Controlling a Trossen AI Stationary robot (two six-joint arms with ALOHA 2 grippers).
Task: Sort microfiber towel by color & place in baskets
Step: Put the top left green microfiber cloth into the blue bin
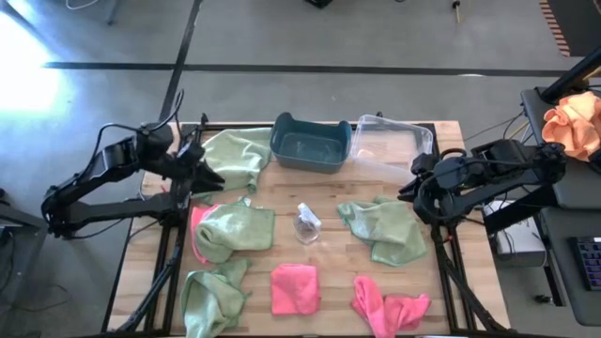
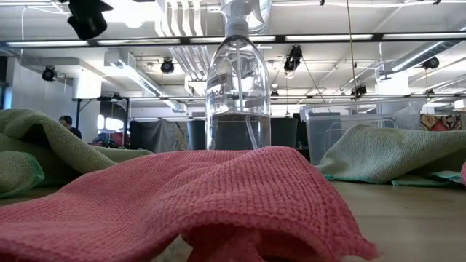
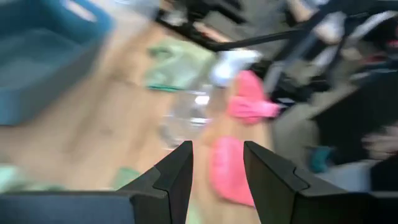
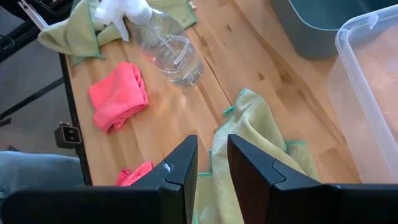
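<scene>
Green microfiber towels lie flat on the wooden table at the far left (image 1: 238,155), left middle (image 1: 235,228), near left (image 1: 214,296) and right middle (image 1: 383,230). Pink towels lie at the near edge (image 1: 294,288) (image 1: 390,305), and one (image 1: 197,230) is partly under a green towel. The teal basket (image 1: 310,143) and the clear basket (image 1: 394,145) stand side by side at the far edge. My left gripper (image 1: 208,174) (image 3: 217,146) hangs open above the table's left side. My right gripper (image 1: 410,188) (image 4: 212,140) hangs open above the right green towel (image 4: 261,134), clear of it.
A clear spray bottle (image 1: 306,223) (image 4: 165,46) stands at the table's middle, between the towels. An orange cloth bundle (image 1: 573,122) lies off the table at the far right. Bare wood shows in front of the baskets.
</scene>
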